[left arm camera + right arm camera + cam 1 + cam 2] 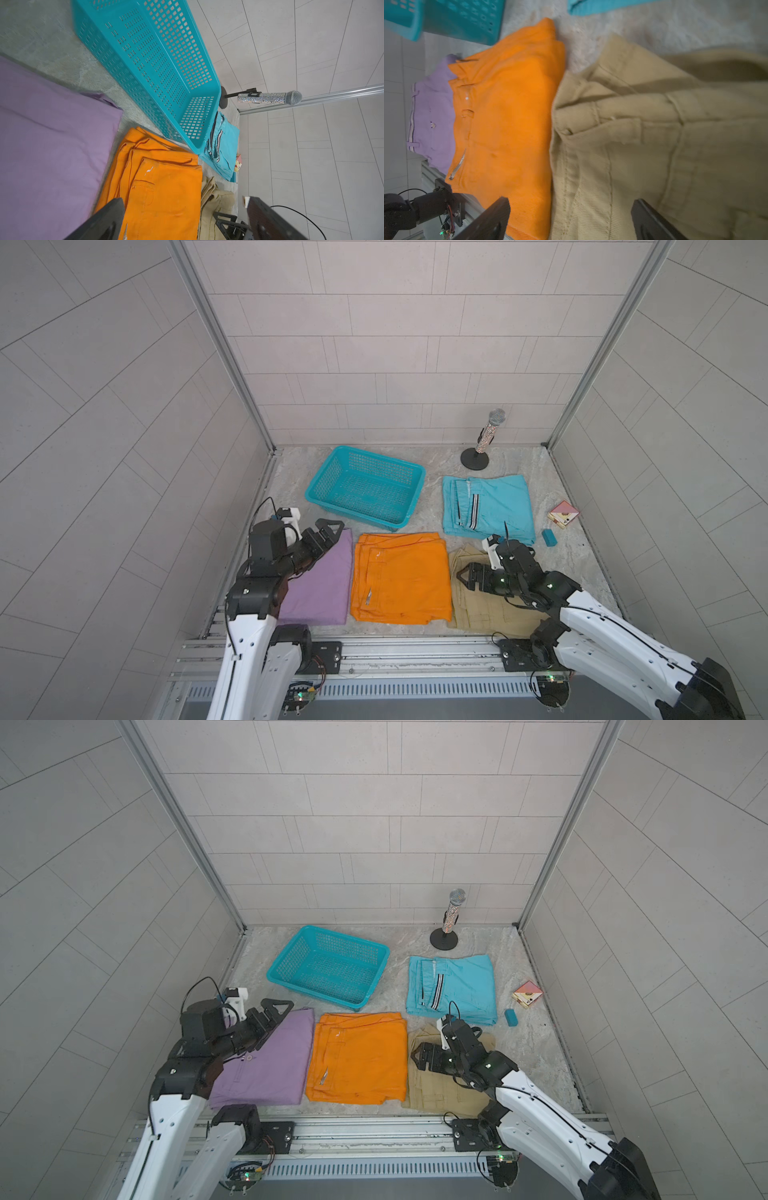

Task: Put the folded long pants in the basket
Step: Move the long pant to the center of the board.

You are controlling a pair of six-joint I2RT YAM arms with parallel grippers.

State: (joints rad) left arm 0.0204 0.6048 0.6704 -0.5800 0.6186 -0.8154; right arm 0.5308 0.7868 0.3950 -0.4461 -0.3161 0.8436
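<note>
The turquoise mesh basket (328,479) (291,961) stands empty at the back left of the floor. Four folded long pants lie flat outside it: lilac (324,585), orange (401,576), khaki (478,610) in a front row, turquoise with striped sides (494,502) behind the khaki. My left gripper (334,529) (185,200) hovers open over the lilac pants' far corner, near the basket, holding nothing. My right gripper (459,574) (571,200) hangs open just above the khaki pants' edge beside the orange pair, with nothing between its fingers.
A glittery microphone on a black round stand (490,431) is at the back right. A small pink box (563,514) and a teal block (548,537) lie right of the turquoise pants. Tiled walls enclose three sides; a metal rail (415,649) runs along the front.
</note>
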